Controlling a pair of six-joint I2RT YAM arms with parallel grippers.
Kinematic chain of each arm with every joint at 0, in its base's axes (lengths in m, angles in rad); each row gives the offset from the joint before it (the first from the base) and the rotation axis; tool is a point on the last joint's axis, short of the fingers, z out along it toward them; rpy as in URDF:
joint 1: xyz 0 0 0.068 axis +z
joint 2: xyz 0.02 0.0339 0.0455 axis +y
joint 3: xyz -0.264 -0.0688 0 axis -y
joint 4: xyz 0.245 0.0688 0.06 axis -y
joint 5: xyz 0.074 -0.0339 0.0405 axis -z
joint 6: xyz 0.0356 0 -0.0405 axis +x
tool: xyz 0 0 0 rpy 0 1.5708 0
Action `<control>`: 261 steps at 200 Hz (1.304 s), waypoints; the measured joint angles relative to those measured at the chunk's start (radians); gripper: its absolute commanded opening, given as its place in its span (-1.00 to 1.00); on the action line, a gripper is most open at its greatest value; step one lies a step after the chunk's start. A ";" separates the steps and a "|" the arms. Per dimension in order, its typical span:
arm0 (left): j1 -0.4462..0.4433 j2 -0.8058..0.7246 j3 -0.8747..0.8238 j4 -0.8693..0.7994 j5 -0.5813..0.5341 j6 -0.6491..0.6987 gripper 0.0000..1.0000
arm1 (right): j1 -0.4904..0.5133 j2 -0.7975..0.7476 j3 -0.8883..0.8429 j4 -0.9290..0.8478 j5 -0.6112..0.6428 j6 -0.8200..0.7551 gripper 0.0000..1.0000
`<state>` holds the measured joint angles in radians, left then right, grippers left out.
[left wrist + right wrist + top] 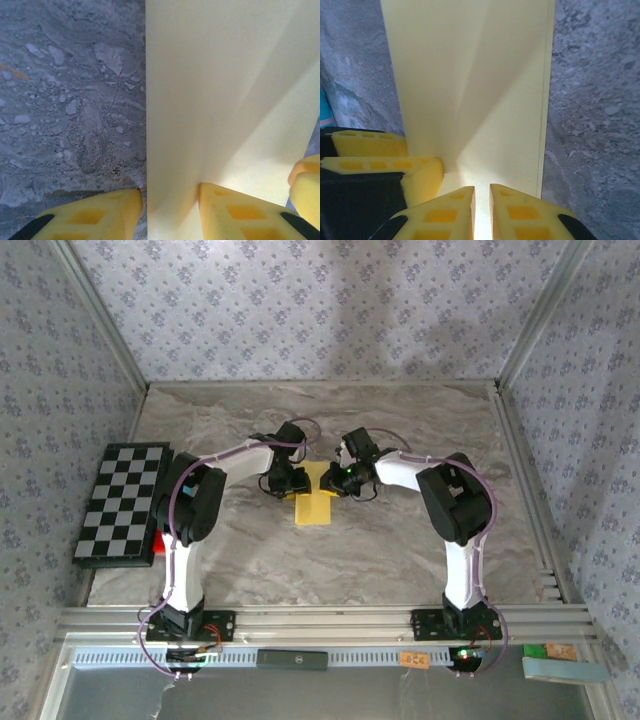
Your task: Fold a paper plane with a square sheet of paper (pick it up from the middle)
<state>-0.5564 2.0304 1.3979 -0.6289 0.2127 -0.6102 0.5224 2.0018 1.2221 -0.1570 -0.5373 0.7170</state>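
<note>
The square sheet of paper (pixel 312 502) lies on the marble table as a narrow yellow folded strip between my two grippers. In the left wrist view the paper (pixel 220 90) has a shadow across it. My left gripper (pixel 170 192) is open and straddles its left edge, with one finger on the table and the other on the sheet. In the right wrist view my right gripper (pixel 482 189) sits low on the paper (pixel 470 75), its jaws almost together with bright paper in the thin slit. From above, the left gripper (pixel 293 483) and right gripper (pixel 335 480) face each other across the strip's middle.
A black-and-white checkered board (pixel 122 502) lies at the table's left edge, with a red object (pixel 158 540) at its near corner. Patterned walls close in three sides. An aluminium rail (pixel 320 620) runs along the front. In the right wrist view the left gripper's fingers (pixel 385 167) are close beside mine.
</note>
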 measured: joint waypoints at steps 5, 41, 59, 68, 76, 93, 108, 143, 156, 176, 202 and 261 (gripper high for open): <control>0.000 0.001 0.000 0.000 0.000 0.000 -0.22 | 0.000 0.002 0.000 0.000 -0.002 0.000 -0.68; 0.000 0.001 0.000 -0.001 0.000 0.000 -0.22 | 0.000 0.014 0.008 -0.001 -0.002 -0.002 -0.70; 0.000 0.001 0.000 -0.001 0.000 0.000 -0.22 | 0.000 0.017 0.008 -0.003 -0.002 -0.005 -0.71; 0.000 0.001 0.000 -0.001 0.000 0.000 -0.22 | 0.000 0.020 0.008 -0.006 -0.001 -0.008 -0.71; 0.000 0.001 0.000 -0.001 0.000 0.000 -0.22 | 0.000 0.023 0.008 -0.010 0.000 -0.011 -0.72; 0.000 0.001 0.000 -0.001 0.000 0.000 -0.22 | 0.000 0.026 0.008 -0.019 0.002 -0.021 -0.74; 0.000 0.000 0.002 -0.002 0.000 0.000 -0.22 | 0.000 0.026 0.008 -0.025 0.008 -0.032 -0.75; 0.000 -0.002 0.017 -0.020 0.000 0.010 -0.14 | 0.001 0.028 0.021 -0.060 0.030 -0.068 -0.76; -0.001 -0.010 0.018 -0.021 -0.001 0.011 -0.11 | 0.002 0.029 0.031 -0.080 0.041 -0.092 -0.77; 0.002 -0.033 0.017 -0.018 -0.032 0.010 -0.09 | 0.005 0.031 0.043 -0.109 0.055 -0.132 -0.79; 0.031 -0.122 -0.010 0.011 -0.068 -0.005 -0.11 | 0.011 0.031 0.055 -0.140 0.068 -0.185 -0.79; 0.040 -0.248 -0.124 0.220 0.108 -0.099 -0.48 | 0.020 0.031 0.079 -0.194 0.098 -0.240 -0.81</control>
<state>-0.5159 1.7824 1.2739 -0.4091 0.3206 -0.7094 0.5423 2.0323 1.3014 -0.3508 -0.4397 0.4770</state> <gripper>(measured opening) 0.302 0.099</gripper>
